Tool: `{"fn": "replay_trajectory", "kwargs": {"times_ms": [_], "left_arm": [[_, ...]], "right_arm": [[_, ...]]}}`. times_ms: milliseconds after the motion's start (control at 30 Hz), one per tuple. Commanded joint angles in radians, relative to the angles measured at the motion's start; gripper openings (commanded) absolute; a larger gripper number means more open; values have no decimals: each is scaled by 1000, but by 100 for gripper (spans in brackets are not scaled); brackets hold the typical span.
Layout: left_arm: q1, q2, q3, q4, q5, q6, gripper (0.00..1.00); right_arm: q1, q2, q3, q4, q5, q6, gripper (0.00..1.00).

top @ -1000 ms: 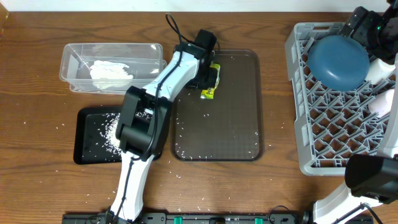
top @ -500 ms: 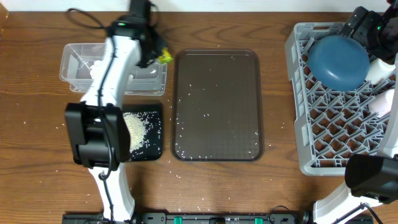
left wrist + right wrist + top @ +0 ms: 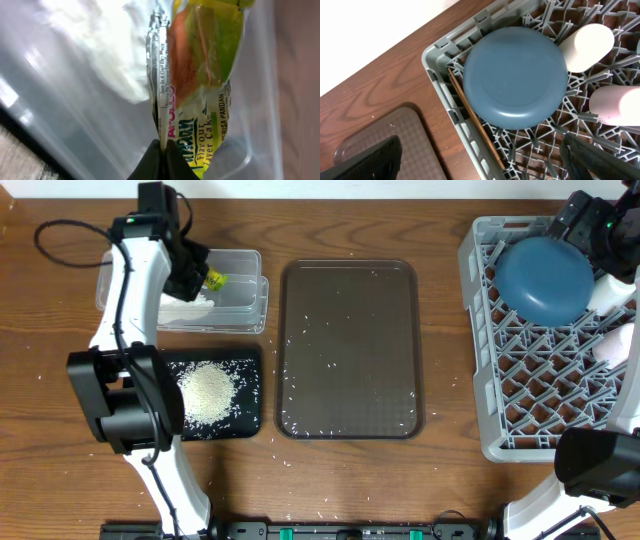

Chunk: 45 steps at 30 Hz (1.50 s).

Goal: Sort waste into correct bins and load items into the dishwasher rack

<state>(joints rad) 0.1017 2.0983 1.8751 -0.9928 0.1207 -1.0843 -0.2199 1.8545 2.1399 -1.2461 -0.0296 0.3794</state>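
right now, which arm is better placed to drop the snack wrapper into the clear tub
Left. Its gripper is shut on the wrapper, which hangs over the clear tub that holds the napkin. The right gripper is open, far off over the rack and blue bowl.

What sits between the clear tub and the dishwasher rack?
Only the dark-brown serving tray lies between them, as the overhead view shows.

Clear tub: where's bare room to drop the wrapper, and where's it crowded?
Bare floor at the right end of the tub, between the wrapper and the right wall; the left wrist view shows clear plastic there too. Crowded in the middle and left: the napkin lies there and the left end effector hangs over it, pinching the wrapper.
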Motion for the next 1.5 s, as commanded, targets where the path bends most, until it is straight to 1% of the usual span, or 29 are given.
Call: {"fn": "replay_trajectory", "kwargs": {"times_ms": [0, 33, 100, 133, 167, 200, 333, 533, 633, 833, 933, 1100, 1367, 1467], "left_arm": [[17, 6, 3, -27, -2, -179, 12], [20, 6, 2, -27, -2, -192, 17], [26, 6, 2, -26, -2, -194, 46], [27, 6, 2, -26, -2, -193, 55], [27, 6, 2, -27, -2, -192, 62], [27, 6, 2, -28, -2, -187, 64], [27, 5, 2, -29, 6, -99, 64], [51, -40, 3, -47, 174, 130, 63], [68, -107, 3, -78, 202, 245, 62], [80, -274, 2, -186, 201, 412, 63], [79, -348, -10, -224, 201, 457, 62], [79, -473, -83, -290, 174, 488, 62], [93, -748, -399, -280, 175, 508, 63], [93, -829, -486, -304, 174, 508, 63]], "right_arm": [[-2, -3, 4, -3, 3, 9, 99], [-2, -3, 4, -3, 3, 9, 99], [-2, -3, 4, -3, 3, 9, 99], [-2, -3, 4, -3, 3, 9, 99], [-2, -3, 4, -3, 3, 9, 99], [-2, -3, 4, -3, 3, 9, 99], [-2, -3, 4, -3, 3, 9, 99], [-2, -3, 4, -3, 3, 9, 99], [-2, -3, 4, -3, 3, 9, 99], [-2, -3, 4, -3, 3, 9, 99], [-2, -3, 4, -3, 3, 9, 99], [-2, -3, 4, -3, 3, 9, 99], [-2, -3, 4, -3, 3, 9, 99], [-2, -3, 4, -3, 3, 9, 99]]}}
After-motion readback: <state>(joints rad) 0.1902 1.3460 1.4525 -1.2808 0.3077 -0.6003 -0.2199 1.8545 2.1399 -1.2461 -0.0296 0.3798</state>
